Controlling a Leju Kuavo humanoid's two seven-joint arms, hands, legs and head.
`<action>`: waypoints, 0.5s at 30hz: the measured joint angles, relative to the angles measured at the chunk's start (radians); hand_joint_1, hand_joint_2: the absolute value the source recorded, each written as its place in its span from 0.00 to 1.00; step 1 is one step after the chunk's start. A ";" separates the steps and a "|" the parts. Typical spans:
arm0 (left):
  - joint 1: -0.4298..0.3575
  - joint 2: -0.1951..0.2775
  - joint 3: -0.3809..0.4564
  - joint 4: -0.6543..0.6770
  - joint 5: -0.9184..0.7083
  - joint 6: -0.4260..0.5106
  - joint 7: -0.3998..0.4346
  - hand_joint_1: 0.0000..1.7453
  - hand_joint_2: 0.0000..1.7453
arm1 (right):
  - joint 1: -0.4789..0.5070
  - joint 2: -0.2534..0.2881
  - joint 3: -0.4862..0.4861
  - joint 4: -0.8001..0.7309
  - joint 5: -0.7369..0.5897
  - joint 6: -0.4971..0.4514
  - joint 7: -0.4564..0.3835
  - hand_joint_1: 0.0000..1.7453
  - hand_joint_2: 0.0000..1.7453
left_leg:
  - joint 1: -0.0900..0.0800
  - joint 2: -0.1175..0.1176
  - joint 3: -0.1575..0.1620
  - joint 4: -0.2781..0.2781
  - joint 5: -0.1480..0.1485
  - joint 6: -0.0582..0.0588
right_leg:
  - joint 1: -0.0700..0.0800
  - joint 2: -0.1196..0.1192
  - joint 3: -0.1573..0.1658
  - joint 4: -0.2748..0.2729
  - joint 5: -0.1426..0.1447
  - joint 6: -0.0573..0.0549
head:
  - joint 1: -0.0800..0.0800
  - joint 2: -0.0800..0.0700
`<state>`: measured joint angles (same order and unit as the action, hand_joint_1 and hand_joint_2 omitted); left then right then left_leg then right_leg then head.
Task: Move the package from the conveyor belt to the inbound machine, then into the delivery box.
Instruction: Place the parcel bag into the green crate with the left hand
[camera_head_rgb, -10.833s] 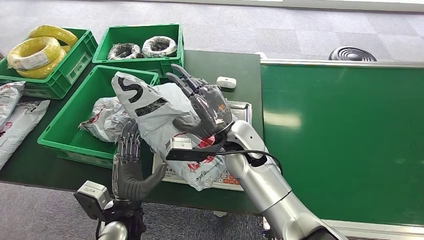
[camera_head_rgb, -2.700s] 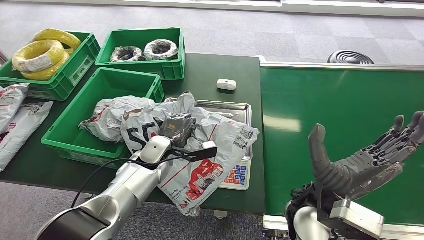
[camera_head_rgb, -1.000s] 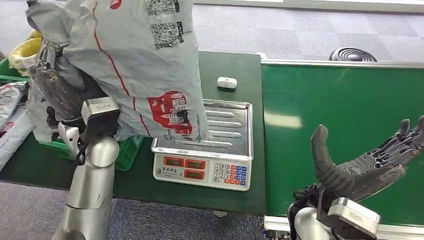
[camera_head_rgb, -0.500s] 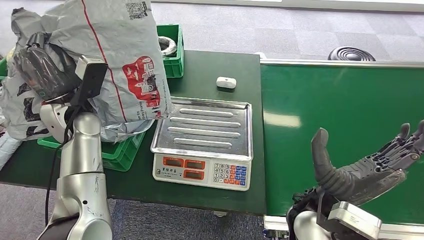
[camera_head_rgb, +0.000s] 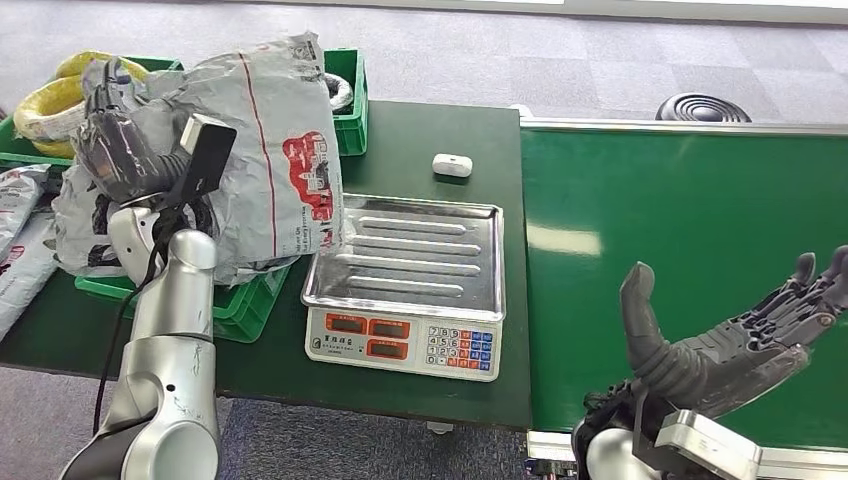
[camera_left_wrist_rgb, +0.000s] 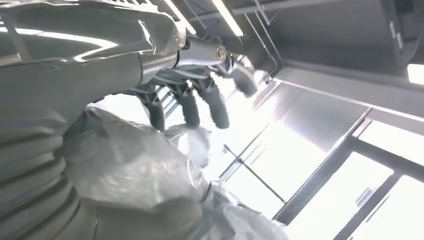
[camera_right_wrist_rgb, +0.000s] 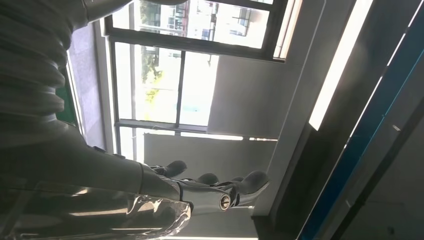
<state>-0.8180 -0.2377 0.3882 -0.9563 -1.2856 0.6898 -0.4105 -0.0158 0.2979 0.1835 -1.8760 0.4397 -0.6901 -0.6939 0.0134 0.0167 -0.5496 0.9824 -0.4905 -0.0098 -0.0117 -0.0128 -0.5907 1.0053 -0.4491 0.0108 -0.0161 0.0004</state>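
**Package released over the delivery box, scale tray bare**

Nearest to me, the robot's right hand (camera_head_rgb: 725, 340) hovers palm up above the green conveyor belt (camera_head_rgb: 690, 240), fingers spread and holding nothing. Its left arm rises from below on the other side.

Further in, the weighing scale (camera_head_rgb: 405, 340) that serves as the inbound machine sits on the dark table (camera_head_rgb: 430, 130), its steel tray bare. Just beside it, the left hand (camera_head_rgb: 120, 150) is open at the grey package's crumpled upper end, and the bag hangs down into the near green delivery box (camera_head_rgb: 235, 305), on top of another grey bag already there. Beyond stand two more green crates, one with yellow cable coils (camera_head_rgb: 50, 100).

The likely trouble, as I judge it: the slack bag drapes toward the box's edge next to the scale, so released here it could slump over the rim or snag on the tray.

Compared with half a second ago, the package is lower and has shifted further over the box; the right hand has barely moved.
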 joint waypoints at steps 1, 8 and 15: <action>0.000 0.000 0.001 0.008 -0.002 0.000 0.003 0.00 1.00 | 0.002 0.000 0.001 -0.001 0.001 0.000 0.000 0.00 1.00 | 0.000 0.000 0.000 0.000 0.000 0.000 | 0.000 0.000 0.000 0.000 0.000 0.000 | 0.000 0.000; 0.004 0.006 0.004 0.039 -0.001 0.001 0.015 0.00 1.00 | 0.005 0.000 0.018 -0.004 -0.006 0.000 0.000 0.00 1.00 | 0.000 0.000 0.000 0.000 0.000 0.000 | 0.000 0.000 0.000 0.000 0.000 0.000 | 0.000 0.000; 0.031 0.002 0.004 0.007 0.085 0.001 -0.071 0.00 1.00 | 0.005 0.000 0.025 -0.002 -0.008 0.000 0.000 0.00 1.00 | 0.000 0.000 0.000 0.000 0.000 0.000 | 0.000 0.000 0.000 0.000 0.000 0.000 | 0.000 0.000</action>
<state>-0.7869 -0.2361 0.3922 -0.9490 -1.2005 0.6912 -0.4814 -0.0111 0.2979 0.2085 -1.8785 0.4318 -0.6901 -0.6939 0.0135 0.0166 -0.5498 0.9824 -0.4905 -0.0098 -0.0117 -0.0128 -0.5907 1.0053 -0.4492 0.0109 -0.0160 0.0004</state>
